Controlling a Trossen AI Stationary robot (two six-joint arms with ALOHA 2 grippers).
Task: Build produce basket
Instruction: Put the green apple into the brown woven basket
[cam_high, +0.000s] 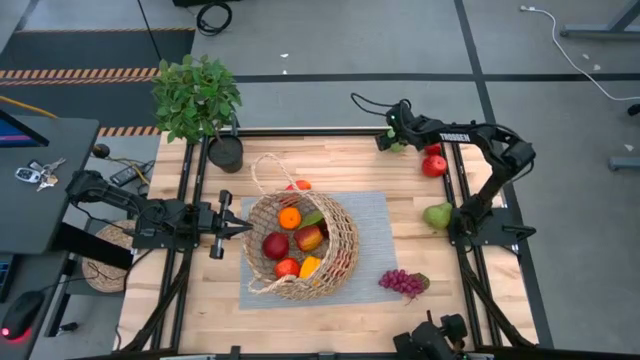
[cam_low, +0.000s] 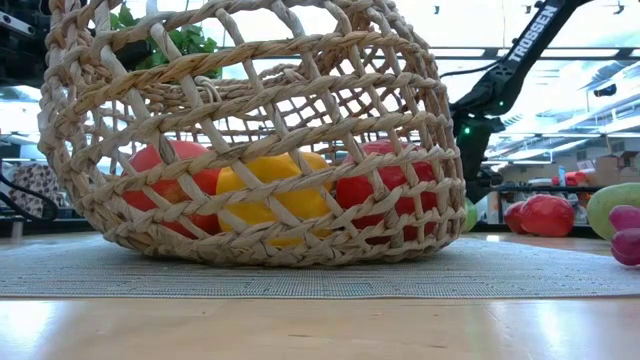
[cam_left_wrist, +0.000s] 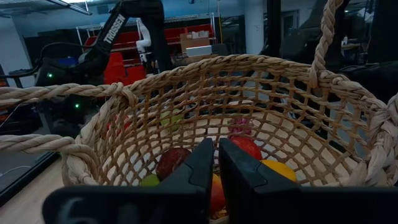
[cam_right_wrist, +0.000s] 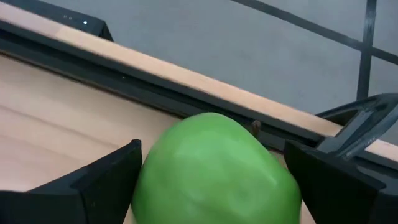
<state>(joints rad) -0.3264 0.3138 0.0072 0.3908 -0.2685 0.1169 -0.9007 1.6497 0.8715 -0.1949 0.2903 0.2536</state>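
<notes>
The wicker basket (cam_high: 300, 240) (cam_low: 260, 140) lies tilted on a grey mat (cam_high: 380, 215), its mouth toward the left, with several fruits inside (cam_left_wrist: 249, 146). My left gripper (cam_high: 243, 228) (cam_left_wrist: 216, 168) is shut and level at the basket's left rim. My right gripper (cam_high: 395, 138) (cam_right_wrist: 214, 162) is open at the table's far edge, slanting down. Its fingers stand on either side of a green apple (cam_right_wrist: 211, 171) (cam_high: 400, 147) that rests on the wood. Two red apples (cam_high: 433, 163), a green pear (cam_high: 437, 215) and purple grapes (cam_high: 402, 283) lie loose on the right. My left gripper's shut fingers (cam_left_wrist: 193, 171) point level over the basket's left rim (cam_left_wrist: 81, 162) from the table's left. The gripper's own body hides the rim below them, so I cannot tell whether they touch it.
A potted plant (cam_high: 197, 95) stands at the far left corner. A black frame rail (cam_right_wrist: 155, 93) runs along the far edge just behind the green apple. A flat woven disc (cam_high: 105, 255) lies off the table's left side. Bare wood shows in front of the mat.
</notes>
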